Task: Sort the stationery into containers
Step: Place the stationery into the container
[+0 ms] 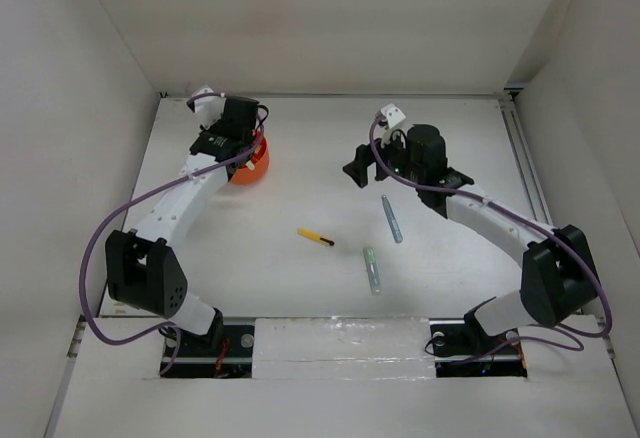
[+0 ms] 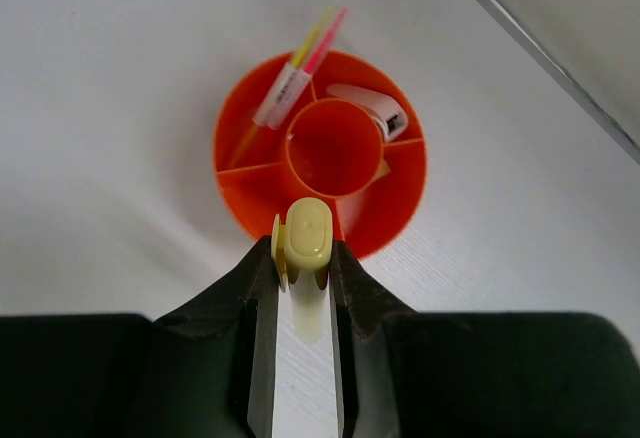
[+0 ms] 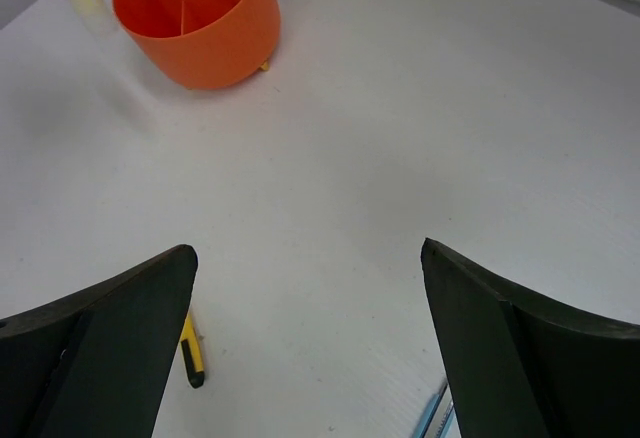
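Top view first: orange cup [image 1: 256, 161] far left, under the left arm; three pens loose on the table [image 1: 300, 293]: one yellow-black pen [image 1: 316, 238], one grey-blue pen [image 1: 391, 219], one pale green pen [image 1: 372, 269]; right gripper [image 1: 366, 170] hangs near the grey-blue one, apart from it.

Left wrist: left gripper [image 2: 305, 258] pinches one pale yellow marker [image 2: 308, 230], fingers tight on both sides, its end showing against the cup's near wall; one outer compartment holds two, a pink pen [image 2: 330, 33] and a yellow pen [image 2: 314, 33]; another holds one white eraser [image 2: 365, 106] (its dark mark is too small to read).

Right wrist: right fingers spread wide over bare table; cup far off, top left.
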You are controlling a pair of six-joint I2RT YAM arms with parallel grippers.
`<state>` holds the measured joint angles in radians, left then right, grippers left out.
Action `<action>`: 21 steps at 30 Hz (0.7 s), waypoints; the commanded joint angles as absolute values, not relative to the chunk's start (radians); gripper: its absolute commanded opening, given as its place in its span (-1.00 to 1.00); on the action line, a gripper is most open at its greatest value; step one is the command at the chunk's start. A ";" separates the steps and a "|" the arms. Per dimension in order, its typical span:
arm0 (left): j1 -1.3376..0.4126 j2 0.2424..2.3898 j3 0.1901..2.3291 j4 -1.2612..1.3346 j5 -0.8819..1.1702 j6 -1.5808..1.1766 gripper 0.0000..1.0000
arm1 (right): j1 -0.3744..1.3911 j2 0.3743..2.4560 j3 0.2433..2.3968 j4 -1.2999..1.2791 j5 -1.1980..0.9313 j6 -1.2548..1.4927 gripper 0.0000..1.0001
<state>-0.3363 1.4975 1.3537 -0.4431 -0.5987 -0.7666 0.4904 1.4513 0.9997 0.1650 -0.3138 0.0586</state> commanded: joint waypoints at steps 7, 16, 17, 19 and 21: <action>-0.290 1.488 1.315 -0.329 -0.724 -0.781 -1.00 | 0.518 1.424 1.020 0.216 -0.357 0.032 1.00; -0.290 1.500 1.272 -0.242 -0.715 -0.781 -1.00 | 0.528 1.476 1.040 0.216 -0.367 0.032 1.00; -0.290 1.500 1.261 -0.233 -0.715 -0.781 -1.00 | 0.528 1.476 1.040 0.216 -0.367 0.032 1.00; -0.290 1.500 1.249 -0.206 -0.706 -0.792 -1.00 | 0.528 1.476 1.049 0.216 -0.367 0.023 1.00; -0.290 1.500 1.239 -0.206 -0.706 -0.804 -1.00 | 0.528 1.476 1.049 0.216 -0.367 0.023 1.00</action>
